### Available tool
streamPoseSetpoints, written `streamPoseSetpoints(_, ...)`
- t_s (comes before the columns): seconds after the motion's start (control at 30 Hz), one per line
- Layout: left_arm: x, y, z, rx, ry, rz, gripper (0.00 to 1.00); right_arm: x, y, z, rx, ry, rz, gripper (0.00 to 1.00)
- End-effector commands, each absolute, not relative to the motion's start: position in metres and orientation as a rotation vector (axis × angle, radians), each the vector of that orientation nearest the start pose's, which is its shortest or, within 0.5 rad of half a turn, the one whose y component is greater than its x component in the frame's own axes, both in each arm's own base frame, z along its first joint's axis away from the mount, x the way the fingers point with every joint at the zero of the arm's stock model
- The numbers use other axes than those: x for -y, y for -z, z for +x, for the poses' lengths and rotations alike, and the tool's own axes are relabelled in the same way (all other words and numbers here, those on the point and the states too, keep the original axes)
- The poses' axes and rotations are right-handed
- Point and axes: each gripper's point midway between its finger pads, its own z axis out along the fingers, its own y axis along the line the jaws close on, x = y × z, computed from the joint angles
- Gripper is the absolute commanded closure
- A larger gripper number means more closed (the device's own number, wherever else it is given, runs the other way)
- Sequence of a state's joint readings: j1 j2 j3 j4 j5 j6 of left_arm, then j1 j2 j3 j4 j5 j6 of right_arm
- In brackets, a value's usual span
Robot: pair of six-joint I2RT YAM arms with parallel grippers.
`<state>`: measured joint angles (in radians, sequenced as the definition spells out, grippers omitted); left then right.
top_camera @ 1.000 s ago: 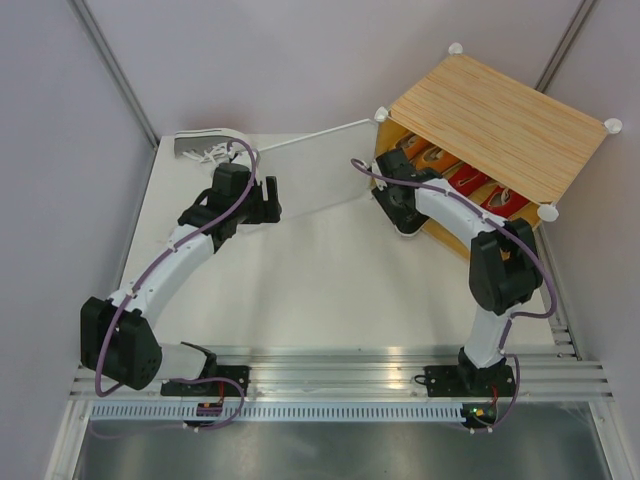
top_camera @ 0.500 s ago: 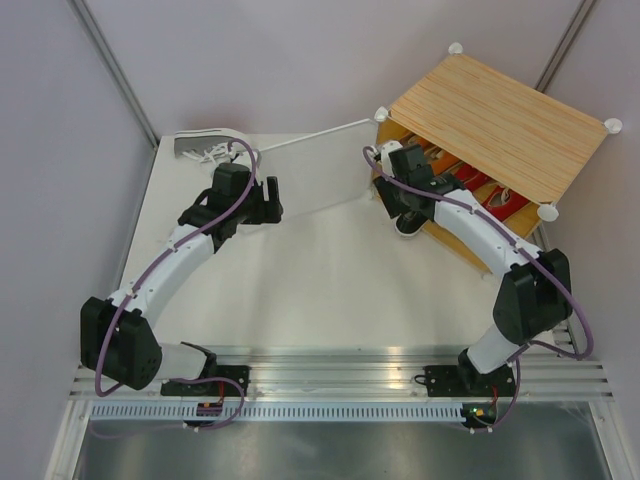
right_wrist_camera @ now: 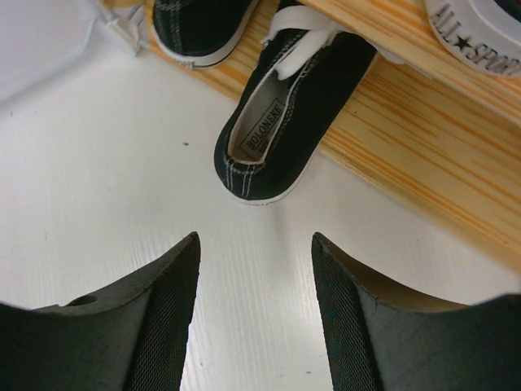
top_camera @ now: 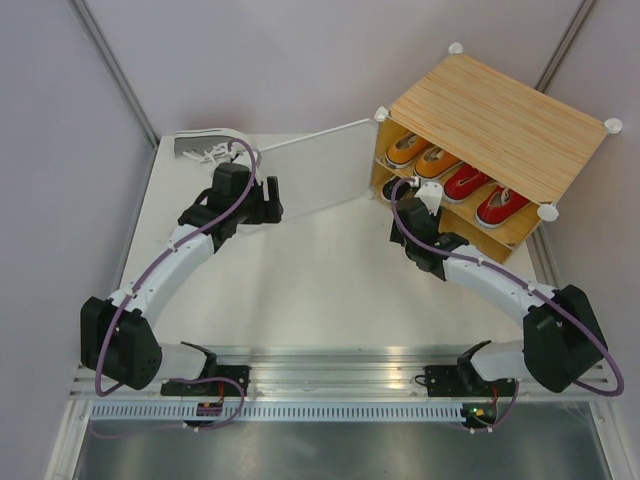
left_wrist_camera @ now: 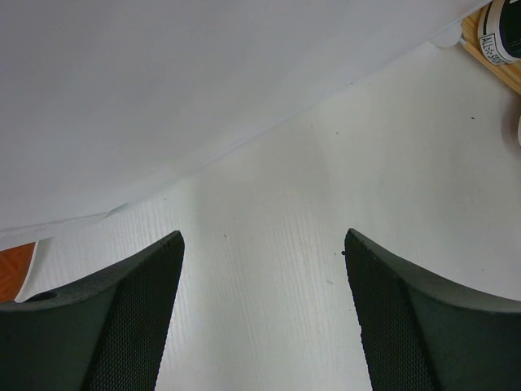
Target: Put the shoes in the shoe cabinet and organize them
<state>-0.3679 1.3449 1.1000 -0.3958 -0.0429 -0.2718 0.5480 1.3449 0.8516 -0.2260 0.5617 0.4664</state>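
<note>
Since heel overhangs cabinet shelf (right_wrist_camera: 407,122), black shoe (right_wrist_camera: 281,118) looks light, soft canvas; best pinched across heel collar. Right gripper (right_wrist_camera: 254,240) parted, empty.

The white table (top_camera: 300,280) bears the shoe cabinet (top_camera: 500,110) at its far-right corner — a grey shoe (top_camera: 195,146) far left.

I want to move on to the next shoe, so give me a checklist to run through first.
1. Right gripper empty, jaws apart: ok.
2. Black shoe fully on the lower shelf: not ok, heel sticks out past its edge.
3. Cabinet door open: ok.
4. Left gripper empty: ok.
5. All shoes shelved: not ok, grey shoe lies on the table, far left.
6. Free room on lower shelf: cannot tell.
</note>
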Motion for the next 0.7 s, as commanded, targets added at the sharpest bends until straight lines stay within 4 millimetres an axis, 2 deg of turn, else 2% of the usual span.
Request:
streamPoseSetpoints(0.0,0.146,-0.204,0.361,-2.186,0.349,0.053,0.17,-0.122,-0.143,0.371,-1.964,-0.033,0.504,0.38)
streamPoseSetpoints(0.03,0.146,-0.204,0.361,-2.185,0.35,0.053,0.17,-0.12,-0.134,0.375,-1.961,-0.009,0.533,0.39)
streamPoseSetpoints(0.13,0.144,-0.204,0.361,-2.183,0.34,0.044,0.17,-0.124,-0.129,0.385,-1.928,-0.02,0.606,0.41)
streamPoseSetpoints(0.23,0.142,-0.2,0.362,-2.193,0.321,0.037,0.17,-0.131,-0.122,0.396,-1.911,-0.046,0.606,0.43)
streamPoseSetpoints(0.43,0.139,-0.202,0.362,-2.19,0.315,0.032,0.17,-0.114,-0.1,0.396,-1.892,0.091,0.686,0.5)
streamPoseSetpoints(0.53,0.14,-0.204,0.362,-2.184,0.317,0.032,0.17,-0.107,-0.095,0.396,-1.873,0.133,0.708,0.59)
streamPoseSetpoints(0.6,0.139,-0.205,0.362,-2.18,0.318,0.031,0.17,-0.102,-0.093,0.398,-1.86,0.179,0.718,0.7)
streamPoseSetpoints(0.63,0.14,-0.206,0.362,-2.179,0.32,0.032,0.17,-0.101,-0.092,0.399,-1.861,0.193,0.715,0.81)
streamPoseSetpoints(0.67,0.139,-0.206,0.362,-2.179,0.319,0.031,0.17,-0.1,-0.095,0.402,-1.854,0.202,0.716,0.86)
